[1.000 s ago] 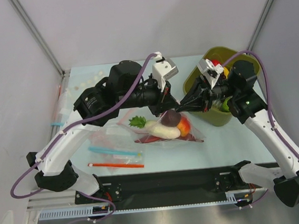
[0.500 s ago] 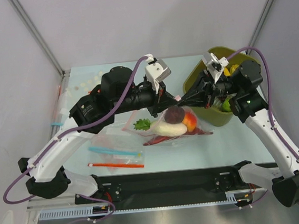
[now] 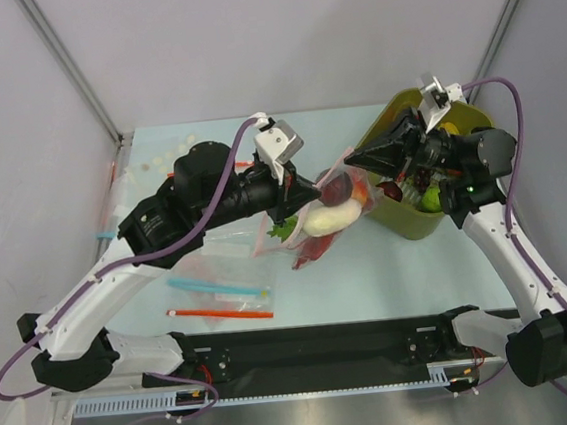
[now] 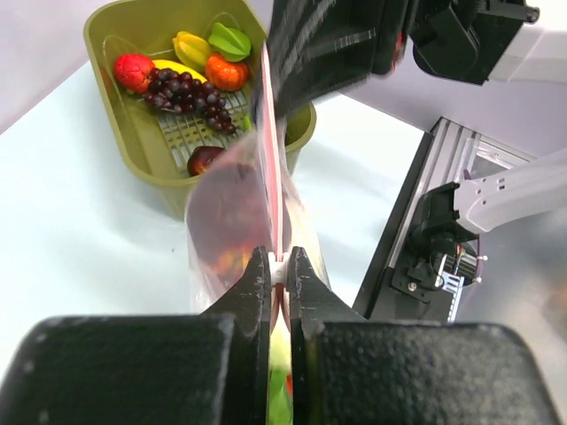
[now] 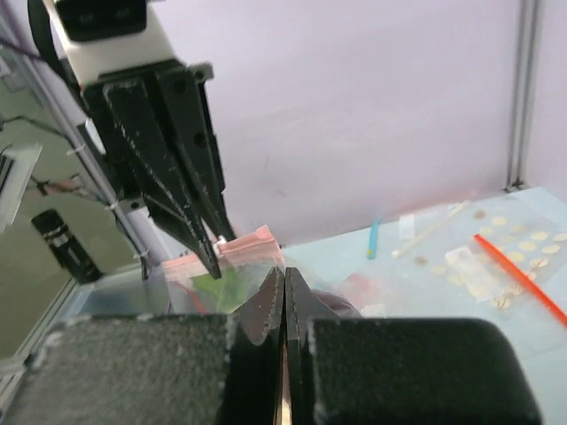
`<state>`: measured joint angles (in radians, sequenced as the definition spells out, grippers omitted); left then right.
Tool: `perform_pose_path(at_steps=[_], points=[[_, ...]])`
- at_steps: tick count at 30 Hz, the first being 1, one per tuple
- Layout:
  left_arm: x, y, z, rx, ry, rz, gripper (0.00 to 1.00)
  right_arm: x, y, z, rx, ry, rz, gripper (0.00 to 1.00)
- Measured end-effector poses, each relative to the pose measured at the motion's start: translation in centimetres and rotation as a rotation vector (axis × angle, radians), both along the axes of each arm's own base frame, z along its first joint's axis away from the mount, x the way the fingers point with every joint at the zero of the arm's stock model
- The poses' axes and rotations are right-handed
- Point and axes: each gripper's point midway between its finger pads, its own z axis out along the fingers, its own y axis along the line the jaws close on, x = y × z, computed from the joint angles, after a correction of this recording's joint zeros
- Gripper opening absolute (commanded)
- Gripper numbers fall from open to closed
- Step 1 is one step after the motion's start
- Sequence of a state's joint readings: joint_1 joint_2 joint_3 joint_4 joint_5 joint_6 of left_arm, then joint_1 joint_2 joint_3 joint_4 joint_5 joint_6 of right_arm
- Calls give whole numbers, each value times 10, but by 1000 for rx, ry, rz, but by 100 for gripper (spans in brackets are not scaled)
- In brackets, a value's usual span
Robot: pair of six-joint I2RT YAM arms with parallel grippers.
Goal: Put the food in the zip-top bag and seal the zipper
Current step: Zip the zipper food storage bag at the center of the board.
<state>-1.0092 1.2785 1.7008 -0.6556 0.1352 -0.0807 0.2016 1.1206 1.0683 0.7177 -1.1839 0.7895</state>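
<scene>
The left gripper (image 3: 314, 187) and right gripper (image 3: 351, 156) each pinch the pink zipper (image 3: 335, 168). The zip-top bag (image 3: 311, 242) of food (image 3: 326, 217) sags beneath them over the pale table (image 3: 409, 261), with lilac walls (image 3: 277, 42) behind.

robot test lab: bench cell had plain grey walls (image 3: 296, 30), metal corner posts (image 3: 71, 67), a pale table (image 3: 409, 261), a black mounting rail (image 3: 326, 344).

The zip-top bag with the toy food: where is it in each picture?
Top external: zip-top bag at centre, held up between both claws.
Left wrist: bag centre, edge-on, pinched in the left claw.
Right wrist: bag lower centre-left, behind the right claw tips.
Shared landmark: the left claw, black, gripping the pink zipper.
</scene>
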Motion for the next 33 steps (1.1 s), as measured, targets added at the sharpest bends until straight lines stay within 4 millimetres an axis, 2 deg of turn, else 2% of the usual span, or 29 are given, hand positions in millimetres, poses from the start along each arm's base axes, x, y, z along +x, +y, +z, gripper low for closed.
perform_pose_path(at_steps=[4, 9, 14, 17, 27, 30, 33], points=[[-4, 12, -2, -9, 0, 18, 0, 11, -5, 11, 54, -3, -65, 0], [-13, 31, -4, -18, 12, 39, 0, 40, -16, 18, 114, 23, -236, 0], [-24, 48, -10, -17, 34, 49, 0, 71, -40, 19, 166, 62, -489, 0], [-30, 58, -12, -24, 42, 55, 0, 81, -54, 19, 180, 78, -608, 0], [-29, 63, -18, -19, 52, 76, 0, 69, -64, 13, 147, 98, -702, 0], [-30, 64, -24, 4, 68, 83, 0, 66, -61, 6, 126, 103, -728, 0], [-30, 65, -39, 46, 100, 87, 0, 61, -61, -4, 108, 107, -766, 0]])
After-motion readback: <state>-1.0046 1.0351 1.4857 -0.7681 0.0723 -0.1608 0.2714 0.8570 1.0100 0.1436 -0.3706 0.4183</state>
